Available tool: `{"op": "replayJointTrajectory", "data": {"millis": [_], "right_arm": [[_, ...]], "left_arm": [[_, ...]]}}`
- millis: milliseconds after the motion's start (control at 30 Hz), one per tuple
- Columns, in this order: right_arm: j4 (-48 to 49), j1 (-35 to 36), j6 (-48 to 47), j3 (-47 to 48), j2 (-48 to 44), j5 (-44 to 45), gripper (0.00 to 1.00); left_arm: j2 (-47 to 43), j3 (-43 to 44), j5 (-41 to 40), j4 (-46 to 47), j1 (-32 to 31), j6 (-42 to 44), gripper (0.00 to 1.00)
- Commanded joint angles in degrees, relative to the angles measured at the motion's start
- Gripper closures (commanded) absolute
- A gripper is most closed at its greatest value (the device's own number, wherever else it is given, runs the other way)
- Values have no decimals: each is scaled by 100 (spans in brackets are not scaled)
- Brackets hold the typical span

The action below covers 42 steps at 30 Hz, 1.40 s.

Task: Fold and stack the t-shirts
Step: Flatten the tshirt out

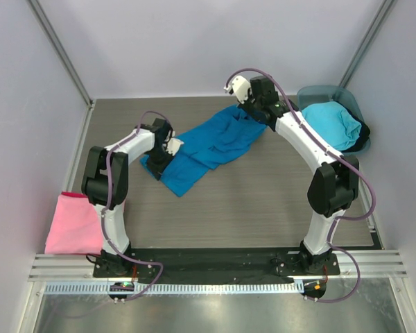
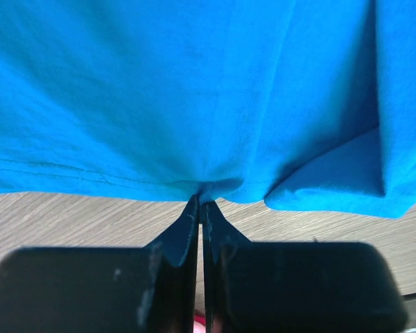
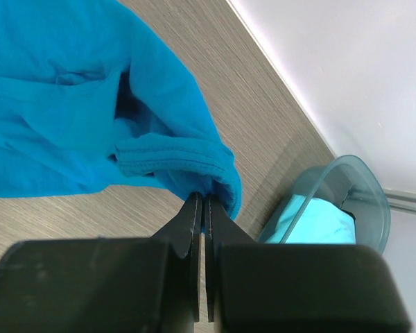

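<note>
Wood-grain table [image 1: 263, 208], blue shirt [image 1: 215, 146], pink shirt [image 1: 73, 225], tub [image 1: 317, 92]

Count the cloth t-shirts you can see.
3. A deep blue t-shirt lies mid-table, pinched by the left gripper and right gripper; a pink t-shirt at the near-left edge; a lighter cyan t-shirt fills the translucent teal plastic tub, far right. Others may hide underneath.

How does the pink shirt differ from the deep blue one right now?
Shape: the pink shirt lies flat and compact, apparently folded; the deep blue shirt sprawls rumpled. Grip: the left gripper and right gripper each pinch an edge of the deep blue shirt; neither holds the pink shirt. Place: the pink shirt sits at the near left edge of the table, the deep blue shirt mid-table. Both are plain cloth.
</note>
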Motion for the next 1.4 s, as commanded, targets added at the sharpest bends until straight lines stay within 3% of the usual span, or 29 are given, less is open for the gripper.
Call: {"op": "replayJointTrajectory", "data": {"millis": [0, 100, 367, 667, 767, 933, 1233, 1367], "right_arm": [[171, -22, 89, 7, -306, -23, 99], [171, -31, 80, 7, -332, -14, 99], [179, -259, 598, -422, -771, -58, 99], [-128, -268, 1266, -2066, -2879, -330, 99], [-24, -268, 1311, -2488, -3355, -313, 99], [530, -321, 1100, -2297, -2873, -120, 99], [1260, -892, 1100, -1472, -589, -102, 99], [1234, -989, 1354, -855, 256, 398, 72]], "left_arm": [[-272, 106, 24, 173, -32, 18, 100], [-606, 79, -54, 139, -6, 159, 100], [-2548, 44, -178, -265, 459, 853, 100], [-4262, -378, -687, -398, 627, 1389, 100], [-4632, -536, -810, 206, 768, 1495, 100], [-3758, -56, -899, 771, 1162, 1408, 100], [-1532, 1412, -450, 1334, 1418, 985, 100], [-486, 2028, -486, 1264, 1418, 714, 100]]}}
